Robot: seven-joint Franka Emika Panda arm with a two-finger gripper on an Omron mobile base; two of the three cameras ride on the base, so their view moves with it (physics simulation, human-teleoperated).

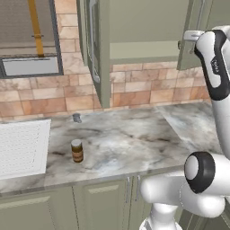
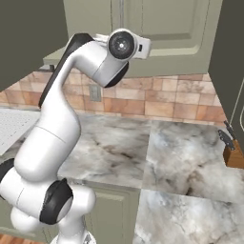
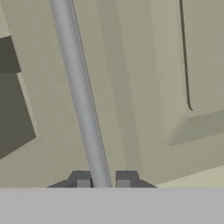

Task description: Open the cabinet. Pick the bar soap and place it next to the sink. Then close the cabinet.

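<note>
The cabinet (image 1: 143, 31) hangs above the marble worktop (image 1: 134, 139) with its left door swung open; the white sink (image 1: 22, 148) sits at the worktop's left end, a brown jar (image 1: 77, 150) beside it; the pincer (image 3: 103, 180) is clenched on the right door's silver handle (image 3: 81, 96)

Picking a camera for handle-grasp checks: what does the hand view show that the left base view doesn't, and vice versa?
Hand view alone: the gripper shut on the silver bar handle, a finger each side of it, against a raised-panel door.
Left base view alone: the sink, brown jar, marble counter and brick backsplash.
Both: the sage-green cabinet.
</note>
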